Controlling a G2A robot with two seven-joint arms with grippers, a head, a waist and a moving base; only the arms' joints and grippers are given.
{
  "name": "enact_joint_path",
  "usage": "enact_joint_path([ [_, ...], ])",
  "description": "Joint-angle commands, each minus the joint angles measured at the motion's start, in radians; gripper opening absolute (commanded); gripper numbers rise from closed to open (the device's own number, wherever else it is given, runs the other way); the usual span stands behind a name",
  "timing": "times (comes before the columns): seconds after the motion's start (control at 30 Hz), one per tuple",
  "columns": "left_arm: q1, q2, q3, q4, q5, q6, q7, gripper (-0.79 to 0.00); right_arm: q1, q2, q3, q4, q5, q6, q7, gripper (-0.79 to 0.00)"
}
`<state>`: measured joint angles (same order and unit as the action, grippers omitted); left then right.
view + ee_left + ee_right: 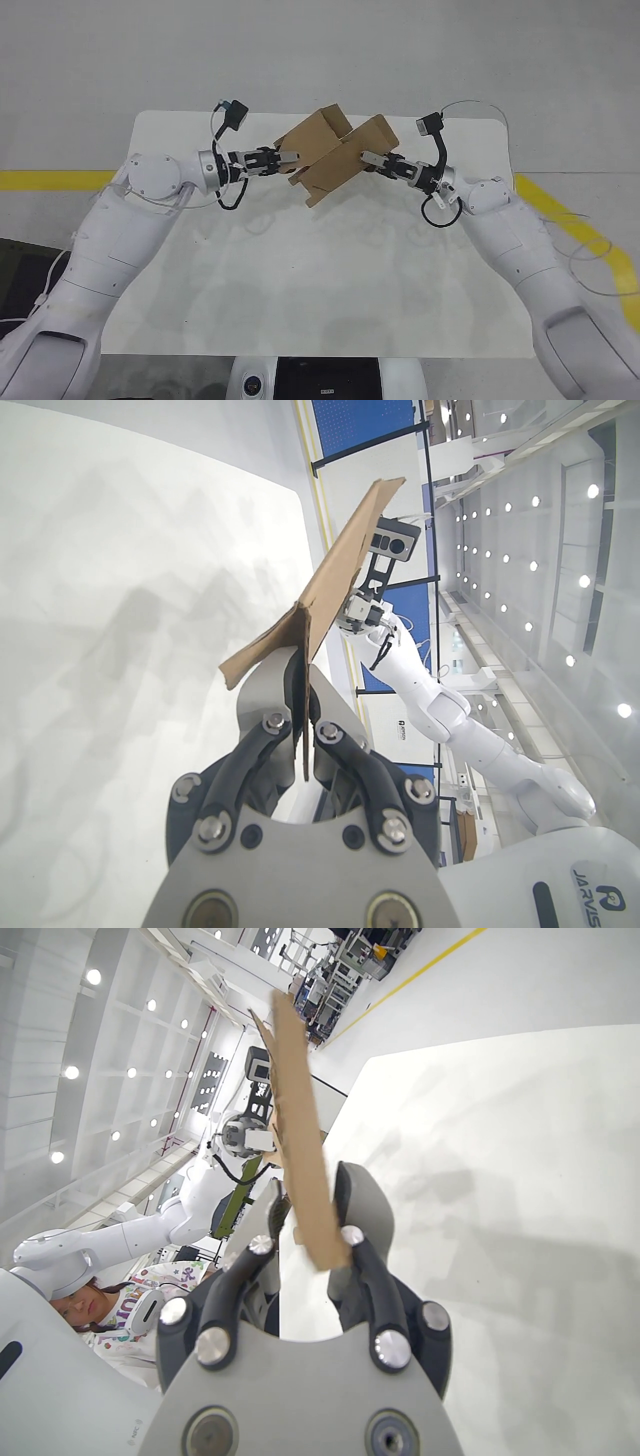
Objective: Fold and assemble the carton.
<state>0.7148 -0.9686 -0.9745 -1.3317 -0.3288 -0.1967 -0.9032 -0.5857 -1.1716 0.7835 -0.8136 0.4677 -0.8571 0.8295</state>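
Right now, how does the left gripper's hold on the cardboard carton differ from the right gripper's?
The left gripper pinches the carton right at a crease, where a flap bends away; the right gripper is opening around a flat, straight panel. The left gripper holds the carton's left end, the right gripper is at the opposite end. Only the left gripper is shut on the carton, holding it up off the table.

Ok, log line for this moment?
carton: held in left gripper | left gripper: shut on carton | right gripper: opening around carton
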Motion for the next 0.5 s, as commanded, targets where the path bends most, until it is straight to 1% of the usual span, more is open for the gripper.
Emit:
enact_joint_path([
  [0.0,-0.001,0.001,-0.007,-0.003,0.007,-0.006,-0.008,-0.785,0.002,0.004,0.012,0.008,-0.024,-0.008,0.004,0.000],
  [0.2,-0.013,0.006,-0.027,-0.006,0.054,-0.052,-0.085,-0.785,0.012,0.029,0.063,0.022,-0.143,-0.020,-0.011,0.000],
  [0.33,-0.022,0.012,-0.038,-0.008,0.085,-0.103,-0.157,-0.785,0.004,0.049,0.101,-0.004,-0.198,-0.029,-0.014,0.000],
  [0.4,-0.023,0.015,-0.043,-0.010,0.100,-0.132,-0.198,-0.785,-0.009,0.055,0.114,-0.043,-0.177,-0.059,0.012,0.000],
  [0.43,-0.023,0.017,-0.045,-0.009,0.106,-0.145,-0.215,-0.785,-0.014,0.058,0.116,-0.066,-0.155,-0.077,0.043,0.000],
  [0.47,-0.022,0.018,-0.047,-0.008,0.109,-0.157,-0.232,-0.785,-0.017,0.060,0.112,-0.096,-0.140,-0.071,0.063,0.000],
])
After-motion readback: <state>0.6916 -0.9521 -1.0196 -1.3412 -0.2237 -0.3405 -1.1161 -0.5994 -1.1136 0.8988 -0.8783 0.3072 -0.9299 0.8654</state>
